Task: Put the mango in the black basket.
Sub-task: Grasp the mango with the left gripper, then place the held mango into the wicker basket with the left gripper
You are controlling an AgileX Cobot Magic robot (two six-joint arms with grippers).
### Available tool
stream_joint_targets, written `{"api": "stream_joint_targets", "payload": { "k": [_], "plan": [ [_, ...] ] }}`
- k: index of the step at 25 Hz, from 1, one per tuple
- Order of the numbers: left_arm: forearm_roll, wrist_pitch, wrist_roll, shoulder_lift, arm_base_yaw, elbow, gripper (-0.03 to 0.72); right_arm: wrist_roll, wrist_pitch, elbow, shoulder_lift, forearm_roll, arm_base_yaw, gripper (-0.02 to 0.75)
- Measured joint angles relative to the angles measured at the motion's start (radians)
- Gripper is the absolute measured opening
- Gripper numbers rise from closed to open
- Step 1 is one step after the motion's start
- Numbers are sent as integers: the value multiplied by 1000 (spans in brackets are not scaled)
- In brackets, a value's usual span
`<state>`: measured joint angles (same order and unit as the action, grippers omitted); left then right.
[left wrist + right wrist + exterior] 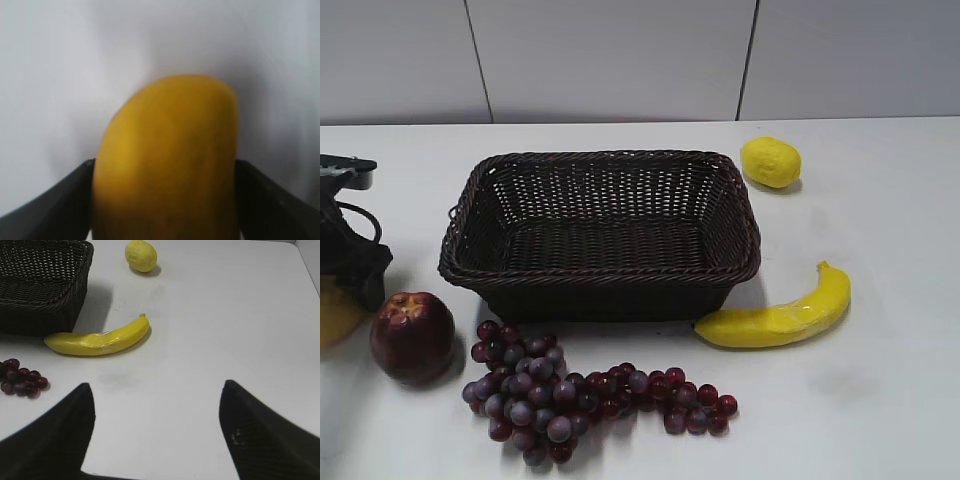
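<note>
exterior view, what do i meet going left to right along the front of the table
left gripper over the mango → apple → grapes → banana

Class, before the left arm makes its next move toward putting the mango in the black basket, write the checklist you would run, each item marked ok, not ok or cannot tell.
1. Mango sits between the left end effector fingers: ok.
2. Grip is firm enough to lift: cannot tell.
3. Black basket is empty inside: ok.
4. Apple and grapes lie near the left arm's path to the basket: not ok, lift above them.
5. Right end effector is open, away from the basket: ok.
</note>
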<state>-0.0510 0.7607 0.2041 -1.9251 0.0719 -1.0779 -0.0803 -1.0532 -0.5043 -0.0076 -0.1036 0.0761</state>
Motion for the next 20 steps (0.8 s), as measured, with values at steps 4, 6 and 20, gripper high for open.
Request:
{"api": "stream_joint_targets", "payload": {
  "k": [4, 6, 20],
  "plan": [
    [1, 10, 0, -4, 0, -6, 567, 0, 1, 0, 0, 0, 0, 593],
    [1, 40, 0, -3, 0, -26, 567, 0, 1, 0, 0, 0, 0, 593],
    [1, 415, 118, 10, 46, -615, 567, 0, 0, 0, 0, 0, 0, 593]
  ]
}}
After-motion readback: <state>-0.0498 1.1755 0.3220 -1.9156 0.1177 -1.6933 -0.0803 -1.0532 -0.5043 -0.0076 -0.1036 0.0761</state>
